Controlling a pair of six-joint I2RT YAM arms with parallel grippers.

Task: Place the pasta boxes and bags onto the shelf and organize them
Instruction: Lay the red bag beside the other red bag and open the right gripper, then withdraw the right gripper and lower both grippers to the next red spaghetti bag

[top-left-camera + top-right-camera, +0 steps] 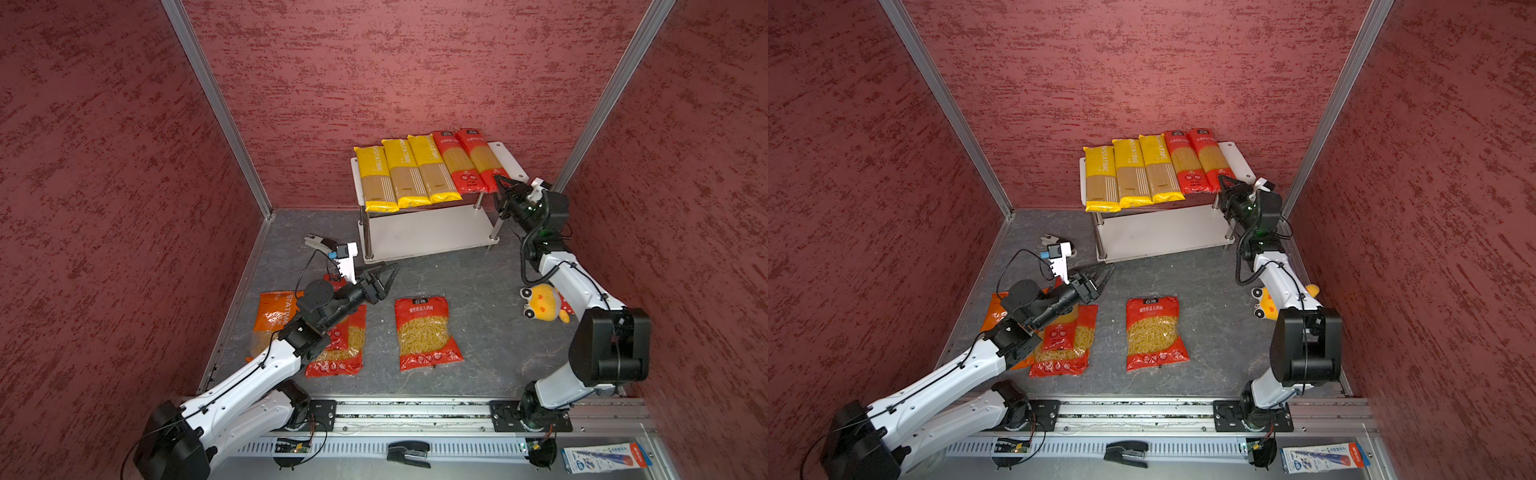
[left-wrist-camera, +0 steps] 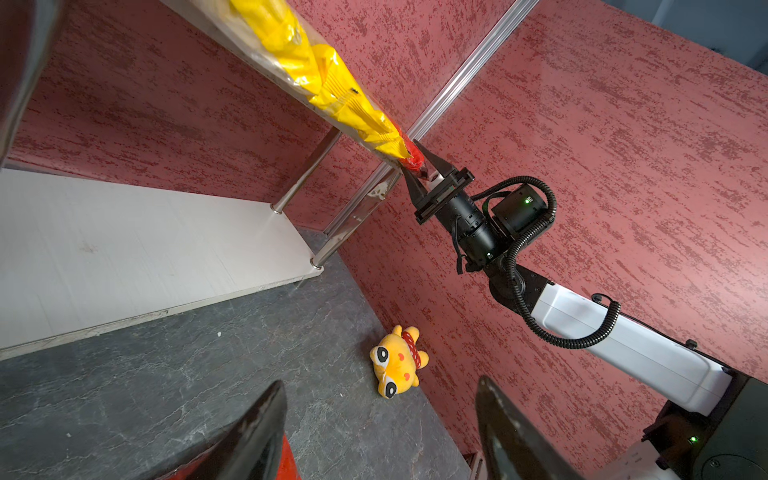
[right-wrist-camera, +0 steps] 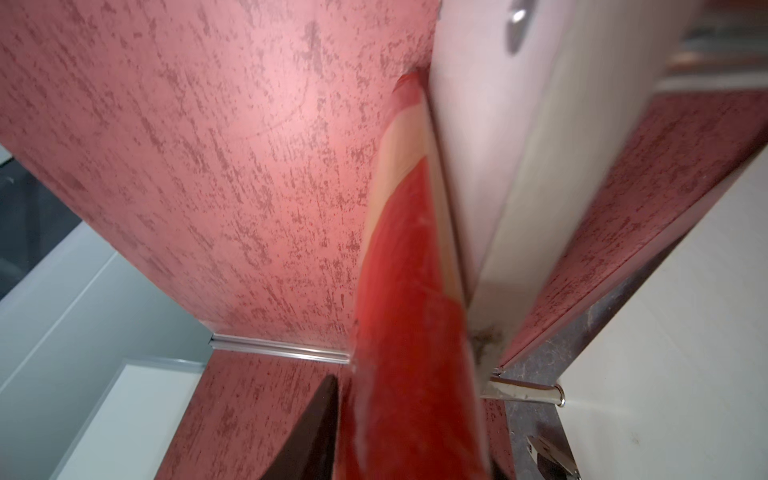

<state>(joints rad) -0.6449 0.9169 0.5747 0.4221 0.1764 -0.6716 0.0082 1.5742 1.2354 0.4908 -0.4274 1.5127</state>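
Shelf (image 1: 512, 166) top board carries five spaghetti packs (image 1: 409, 170) side by side, lengthwise, which saves room. Right gripper (image 1: 500, 192) straddles the near end of the rightmost red pack (image 1: 482, 160), probably squaring it up (clamped or slack: cannot tell). Left gripper (image 1: 390, 282) hangs spread and empty above the floor (image 1: 478, 291), by the red bag (image 1: 428, 332) and orange bag (image 1: 270, 320) not yet shelved.

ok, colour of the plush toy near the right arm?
The plush toy is yellow-orange with a red neck frill; clearest in the left wrist view.
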